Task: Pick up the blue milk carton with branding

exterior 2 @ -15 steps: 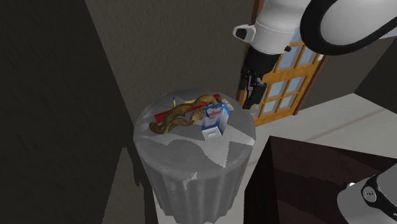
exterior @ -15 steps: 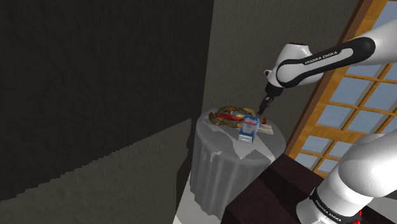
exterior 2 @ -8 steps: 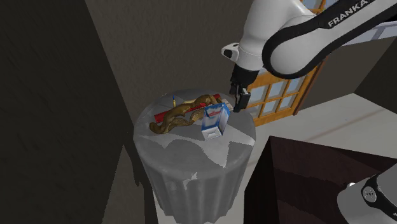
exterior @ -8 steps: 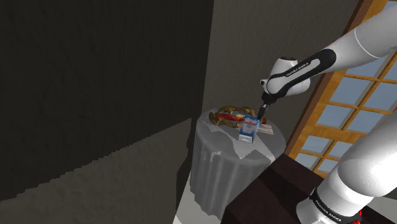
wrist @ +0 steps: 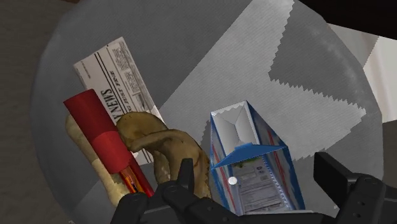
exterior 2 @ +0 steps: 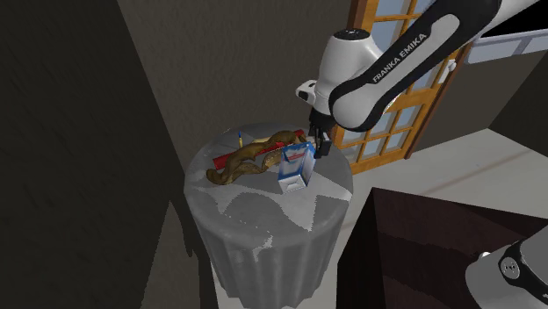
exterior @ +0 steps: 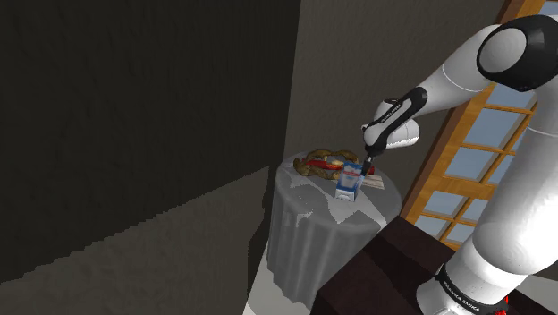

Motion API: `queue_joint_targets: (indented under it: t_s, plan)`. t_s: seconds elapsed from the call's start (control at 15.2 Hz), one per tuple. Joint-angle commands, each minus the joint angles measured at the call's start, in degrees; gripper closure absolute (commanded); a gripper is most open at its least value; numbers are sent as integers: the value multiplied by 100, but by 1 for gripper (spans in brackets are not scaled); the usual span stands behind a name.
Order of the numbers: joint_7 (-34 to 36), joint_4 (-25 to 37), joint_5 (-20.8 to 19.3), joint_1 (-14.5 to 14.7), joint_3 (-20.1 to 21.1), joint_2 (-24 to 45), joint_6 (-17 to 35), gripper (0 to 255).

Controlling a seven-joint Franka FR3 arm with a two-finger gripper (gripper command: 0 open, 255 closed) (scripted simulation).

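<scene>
A blue and white milk carton (exterior: 350, 179) (exterior 2: 297, 167) stands upright on a small round table draped in grey cloth (exterior: 313, 215) (exterior 2: 263, 211). My black gripper (exterior: 369, 162) (exterior 2: 318, 144) hangs just above the carton's top, on the side toward the window. In the wrist view the carton (wrist: 251, 159), with its blue gable and printed side panel, sits between the two fingers. The gripper (wrist: 257, 167) is open, its fingers apart on either side of the carton and not clasping it.
Beside the carton lie a brown twisted thing (wrist: 162, 143) (exterior 2: 250, 158), a red tube (wrist: 102, 130) and a folded newspaper (wrist: 118, 70). A wooden-framed window (exterior: 501, 152) stands behind the table. The dark stand (exterior 2: 421, 246) lies close in front.
The arm has swung down and toward the table. The gripper went from beside and above the table's edge to just over the carton's top. The carton has not moved.
</scene>
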Motion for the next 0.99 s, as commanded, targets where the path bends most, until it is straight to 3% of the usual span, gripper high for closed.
queue_joint_targets:
  t_s: [0.0, 0.46, 0.53, 0.92]
  plan:
    - [-135, 107, 140, -64, 60, 243, 137, 0]
    - [-305, 123, 420, -219, 260, 683, 547, 0]
    - [-317, 138, 431, -230, 268, 698, 546, 255]
    - [-309, 139, 425, -223, 263, 691, 538, 255]
